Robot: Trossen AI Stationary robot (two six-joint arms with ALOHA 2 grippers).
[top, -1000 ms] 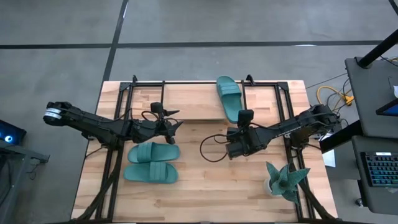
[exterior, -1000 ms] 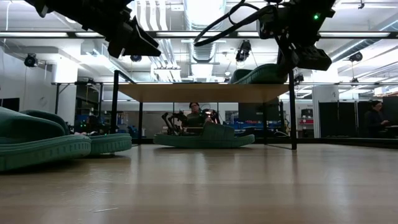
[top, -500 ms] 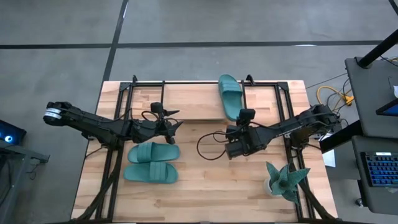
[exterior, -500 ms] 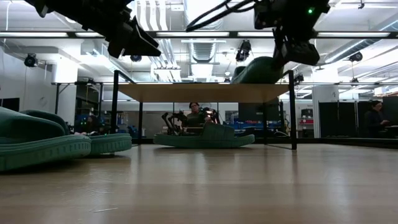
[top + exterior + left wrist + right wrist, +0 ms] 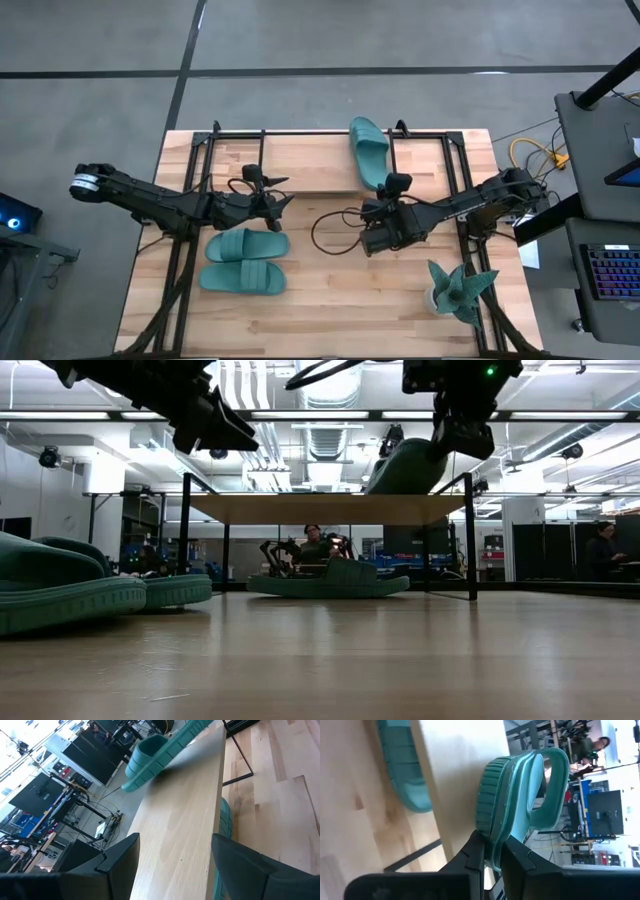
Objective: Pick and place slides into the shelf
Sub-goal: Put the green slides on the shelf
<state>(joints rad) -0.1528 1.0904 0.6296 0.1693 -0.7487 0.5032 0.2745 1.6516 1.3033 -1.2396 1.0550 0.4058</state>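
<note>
My right gripper (image 5: 386, 192) is shut on one teal slide (image 5: 367, 152) that slants over the right part of the shelf's light-wood top board (image 5: 305, 165). In the low view this slide (image 5: 402, 468) tips toe-down toward the board (image 5: 300, 509). A second slide (image 5: 330, 582) lies sole-down on the table under the shelf. Two more slides (image 5: 246, 243) (image 5: 242, 278) lie side by side on the table, near the left. My left gripper (image 5: 277, 205) is open, holds nothing, and hovers at the shelf's near left corner, above those two. My right gripper pinches the slide's heel end (image 5: 492, 822) between its two fingers (image 5: 474, 854), across the thickness of the ribbed sole. It comes from the table's near side, along the slide's length. The heel is raised; the toe end (image 5: 378, 486) is low on the shelf top, seemingly touching it.
A teal spiky plant (image 5: 458, 290) stands near the table's near right corner. Thin black shelf legs (image 5: 470, 540) stand on the table. Black frame rails (image 5: 180, 260) run along the table's left and right. Bare wood lies between the two loose slides and the plant.
My right gripper has risen and shifted slightly toward the table's left, raising the slide's heel. The slide now tips more steeply, with its toe staying low at the shelf top. The left arm has kept still.
</note>
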